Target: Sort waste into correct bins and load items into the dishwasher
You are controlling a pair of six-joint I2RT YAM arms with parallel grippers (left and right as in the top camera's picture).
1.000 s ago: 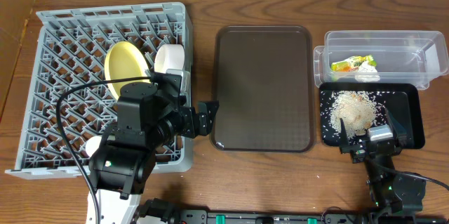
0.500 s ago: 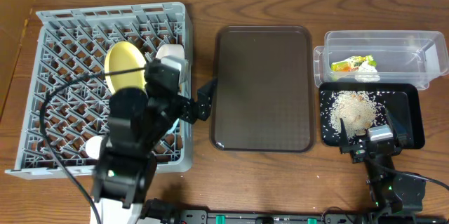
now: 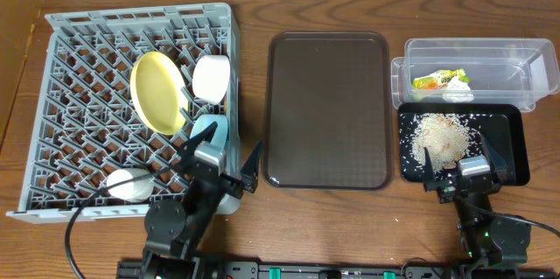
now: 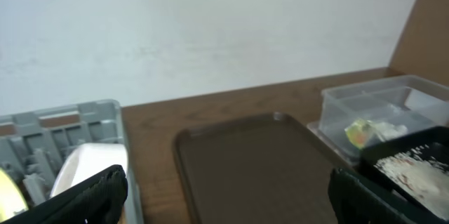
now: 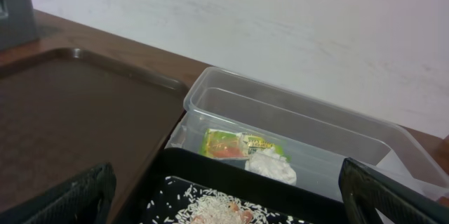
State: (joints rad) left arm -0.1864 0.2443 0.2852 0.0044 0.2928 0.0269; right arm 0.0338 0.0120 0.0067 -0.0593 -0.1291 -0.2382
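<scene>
**Waste binned, rack loaded: watch the exits**

Waste looks sorted. The snack wrapper point(image 3: 440, 79) and crumpled paper point(image 3: 457, 90) lie in the clear tub point(image 3: 507, 60). The rice scraps point(image 3: 442, 136) are heaped in the black tray point(image 3: 512, 139), with some grains loose around the heap.

The dish rack point(image 3: 79, 78) holds:
- yellow plate point(image 3: 157, 94), leaning in the pegs
- white bowl point(image 3: 211, 78), at the right wall
- blue bowl point(image 3: 208, 129), just in front of the white bowl
- white cup point(image 3: 122, 184), near the middle of the front edge

Chopsticks: can't pick them out in any view. The brown serving tray point(image 3: 328, 108) sits between rack and bins.

The left gripper point(image 3: 223, 158) hangs over the rack's front-right corner, jaws spread wide, holding nothing. The right gripper point(image 3: 457, 158) sits low over the black tray's front edge, jaws also wide, nothing between them.

Risks, my read:
- The left fingers straddle the rack wall next to the blue bowl. A sideways move could clip the wall or tip the bowl.
- The right fingers sit close to the rice. A sweep could scatter grains off the tray.
- With the chopsticks unconfirmed, calling the task done may be premature.
</scene>
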